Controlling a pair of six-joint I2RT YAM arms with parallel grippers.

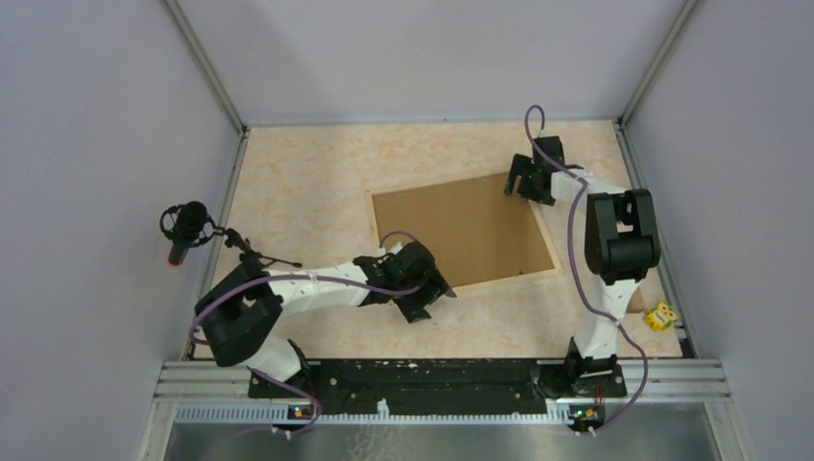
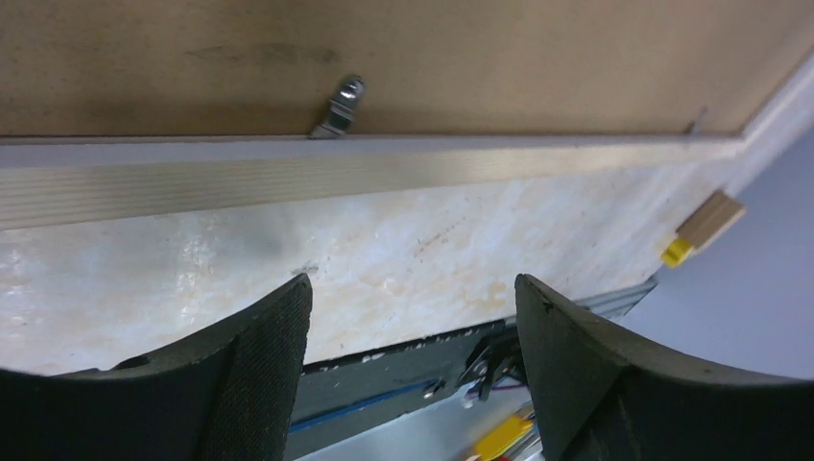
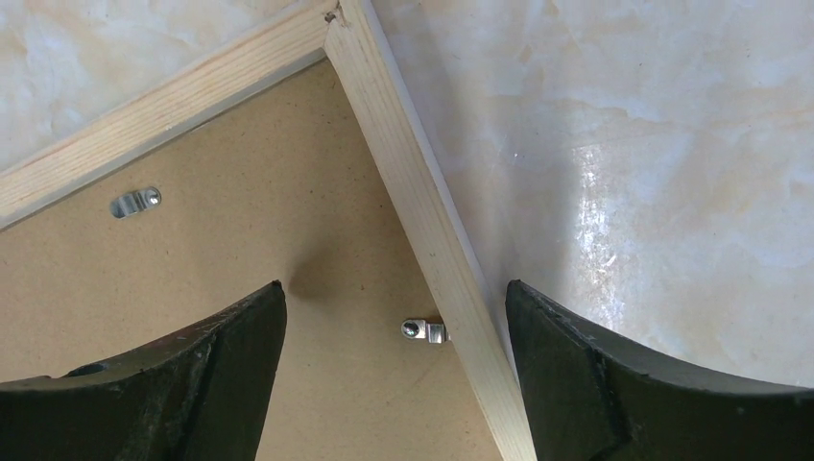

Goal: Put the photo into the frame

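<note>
In your top view, near-left corner of the frame (image 1: pixel 509 279) hidden under the left gripper (image 1: pixel 437 288), its far-right corner under the right gripper (image 1: pixel 518 184), its front face turned down, small yellow object (image 1: pixel 660 315) too tiny to identify

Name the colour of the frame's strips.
Pale, light-grained wood; the frame shows best in the right wrist view.

The overhead camera looks steeply down from behind the near edge and takes in the whole table (image 1: pixel 307 173). Both wrist cameras sit close, with the frame (image 3: pixel 422 206) just beyond their jaws; the overhead view shows it too.
</note>
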